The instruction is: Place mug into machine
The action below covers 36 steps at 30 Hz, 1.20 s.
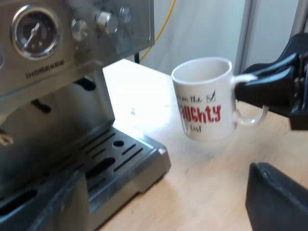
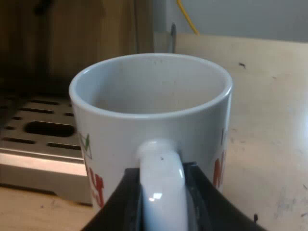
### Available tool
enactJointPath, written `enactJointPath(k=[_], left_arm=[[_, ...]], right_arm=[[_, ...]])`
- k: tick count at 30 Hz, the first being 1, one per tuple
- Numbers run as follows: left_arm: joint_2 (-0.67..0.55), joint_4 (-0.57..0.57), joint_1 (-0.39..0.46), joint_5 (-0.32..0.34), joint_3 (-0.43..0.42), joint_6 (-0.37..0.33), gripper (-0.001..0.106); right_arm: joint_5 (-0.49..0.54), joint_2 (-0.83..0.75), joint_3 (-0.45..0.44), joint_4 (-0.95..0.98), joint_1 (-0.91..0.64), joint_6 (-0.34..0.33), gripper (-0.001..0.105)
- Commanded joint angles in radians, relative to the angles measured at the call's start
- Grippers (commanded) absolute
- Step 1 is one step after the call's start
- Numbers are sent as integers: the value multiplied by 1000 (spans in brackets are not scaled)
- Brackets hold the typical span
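Observation:
A white mug (image 1: 204,98) with red lettering hangs a little above the wooden table, upright and empty. My right gripper (image 1: 250,84) is shut on the mug's handle (image 2: 161,185), one black finger on each side of it. The mug (image 2: 151,120) is beside the espresso machine's slotted drip tray (image 2: 41,130), outside its edge. The espresso machine (image 1: 57,57) has a pressure gauge and knobs on its steel front, above the drip tray (image 1: 120,154). My left gripper's dark fingers (image 1: 274,197) show close to the camera over the table, apart, with nothing between them.
A yellow cable (image 1: 161,29) hangs behind the machine against a pale wall. The light wooden table (image 1: 207,192) stretches out beyond the tray's corner and under the mug.

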Motion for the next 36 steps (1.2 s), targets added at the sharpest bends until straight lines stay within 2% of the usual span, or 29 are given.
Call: enactJointPath(k=[1, 12, 14, 19, 24, 36], left_arm=[[-50, 78, -6, -27, -4, 2, 68], [-157, 290, -6, -40, -4, 2, 68], [-173, 309, -6, -71, -4, 2, 68], [-180, 312, -6, -106, -4, 2, 68], [-180, 312, -6, -107, -4, 2, 68], [-180, 312, -6, -121, -4, 2, 68]], right_arm=[[47, -52, -13, -21, 57, -15, 0], [102, -58, -13, -25, 207, -15, 0], [102, -58, -13, -25, 232, -13, 0], [100, -52, -13, -40, 258, 4, 0], [97, -9, -13, -89, 258, 21, 0], [74, 244, -13, -415, 258, 21, 0]])
